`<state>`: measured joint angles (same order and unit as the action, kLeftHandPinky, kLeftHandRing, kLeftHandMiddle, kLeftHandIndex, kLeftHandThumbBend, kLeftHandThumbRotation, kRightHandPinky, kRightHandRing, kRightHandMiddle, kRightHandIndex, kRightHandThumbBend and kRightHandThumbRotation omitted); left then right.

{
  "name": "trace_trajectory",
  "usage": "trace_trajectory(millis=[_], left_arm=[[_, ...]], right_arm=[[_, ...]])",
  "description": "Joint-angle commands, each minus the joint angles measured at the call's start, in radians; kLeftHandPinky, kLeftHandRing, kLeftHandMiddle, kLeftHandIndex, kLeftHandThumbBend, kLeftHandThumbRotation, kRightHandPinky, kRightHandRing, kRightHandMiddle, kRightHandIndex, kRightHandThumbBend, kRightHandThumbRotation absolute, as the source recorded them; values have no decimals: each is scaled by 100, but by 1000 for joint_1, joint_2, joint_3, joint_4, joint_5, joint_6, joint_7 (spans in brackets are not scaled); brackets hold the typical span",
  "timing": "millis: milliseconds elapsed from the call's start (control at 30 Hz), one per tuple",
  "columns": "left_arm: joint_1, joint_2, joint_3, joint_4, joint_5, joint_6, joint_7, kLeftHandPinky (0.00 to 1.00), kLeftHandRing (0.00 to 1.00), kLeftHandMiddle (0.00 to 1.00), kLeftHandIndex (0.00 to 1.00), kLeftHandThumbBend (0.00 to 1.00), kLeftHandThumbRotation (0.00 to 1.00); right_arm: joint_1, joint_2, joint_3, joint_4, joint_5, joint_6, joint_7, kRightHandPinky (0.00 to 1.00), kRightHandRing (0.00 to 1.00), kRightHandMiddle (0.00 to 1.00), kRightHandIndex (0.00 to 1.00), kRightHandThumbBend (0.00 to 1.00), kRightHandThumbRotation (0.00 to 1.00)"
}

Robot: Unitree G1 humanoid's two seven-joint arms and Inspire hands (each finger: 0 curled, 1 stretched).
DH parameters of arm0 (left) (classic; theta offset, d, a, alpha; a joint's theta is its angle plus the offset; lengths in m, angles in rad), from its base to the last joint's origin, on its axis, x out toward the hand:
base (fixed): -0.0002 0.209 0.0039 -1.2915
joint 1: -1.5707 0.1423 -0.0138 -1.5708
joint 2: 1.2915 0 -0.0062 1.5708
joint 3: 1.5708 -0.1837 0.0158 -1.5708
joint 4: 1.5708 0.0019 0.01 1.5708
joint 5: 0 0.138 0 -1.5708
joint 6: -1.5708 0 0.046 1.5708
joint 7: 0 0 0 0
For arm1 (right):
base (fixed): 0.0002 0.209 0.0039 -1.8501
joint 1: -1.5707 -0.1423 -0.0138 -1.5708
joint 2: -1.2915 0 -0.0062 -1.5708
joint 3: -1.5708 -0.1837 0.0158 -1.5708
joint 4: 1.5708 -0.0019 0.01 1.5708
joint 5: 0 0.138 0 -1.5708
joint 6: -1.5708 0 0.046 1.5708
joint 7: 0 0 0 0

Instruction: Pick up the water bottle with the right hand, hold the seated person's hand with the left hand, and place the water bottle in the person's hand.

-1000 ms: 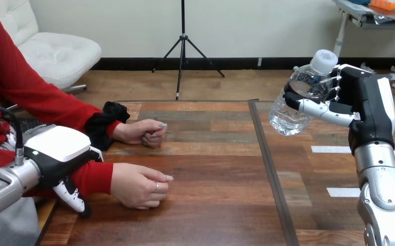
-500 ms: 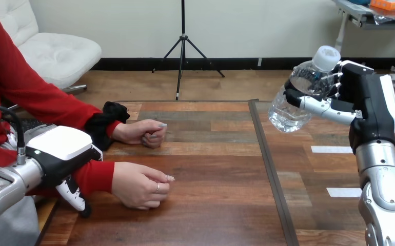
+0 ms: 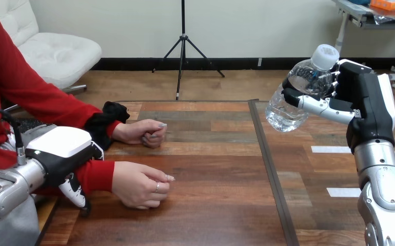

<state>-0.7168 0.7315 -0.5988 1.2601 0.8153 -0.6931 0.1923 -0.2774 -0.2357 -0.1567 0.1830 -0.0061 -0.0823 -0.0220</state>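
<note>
So, the right hand (image 3: 366, 100) is up in the upper right of the frame with the water bottle (image 3: 292, 102) in it. Its fingers (image 3: 316, 105) are curled round the middle of the clear body. The bottle's well off the wooden table (image 3: 211, 169) and tilted, so the white cap (image 3: 325, 55) points up and right while the base leans down and left.

The left hand (image 3: 64, 146) is in the lower left, lying on top of the red-sleeved forearm (image 3: 97, 175) just behind the wrist. Honestly can't tell if it's gripping that forearm or only resting on it.

The person's nearer hand (image 3: 140, 185) sits loosely fisted on the table just right of the left hand. The person's farther hand (image 3: 143, 132) is also closed and rests on the table a bit higher in the frame.

The bottle is well apart from both of those, over on the other side of the dark seam (image 3: 268, 169) that runs down the tabletop. A couple of white tape strips (image 3: 334, 149) lie on the table at the right, beside the right arm.
</note>
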Motion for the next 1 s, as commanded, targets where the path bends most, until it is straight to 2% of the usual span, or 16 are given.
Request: trace_trajectory(millis=[0,400,533,633,800,967], left_arm=[[24,-59,17,-7,-33,-16,-16,44,48,53,55,82,7],[46,-75,38,-34,-61,-9,-2,45,49,52,54,80,5],[56,-80,48,-42,-77,-26,5,44,48,52,54,79,4],[59,-85,51,-50,-86,-6,-13,44,48,52,54,77,5],[75,-94,62,-67,-95,-26,24,43,48,52,53,77,3],[86,-104,71,-80,-103,-34,32,41,46,51,52,78,2]], right_arm=[[-67,13,-3,-51,18,-30,0,27,32,39,41,88,0],[-75,30,9,-59,8,-13,-8,27,32,38,41,86,0],[-78,30,16,-52,-4,-18,-10,27,32,39,42,86,0],[-79,28,24,-49,-11,-27,-6,27,32,39,42,85,0],[-87,38,31,-34,-8,-30,-6,27,32,39,42,84,0],[-92,43,43,-33,-27,-5,-19,27,33,39,42,84,0]])
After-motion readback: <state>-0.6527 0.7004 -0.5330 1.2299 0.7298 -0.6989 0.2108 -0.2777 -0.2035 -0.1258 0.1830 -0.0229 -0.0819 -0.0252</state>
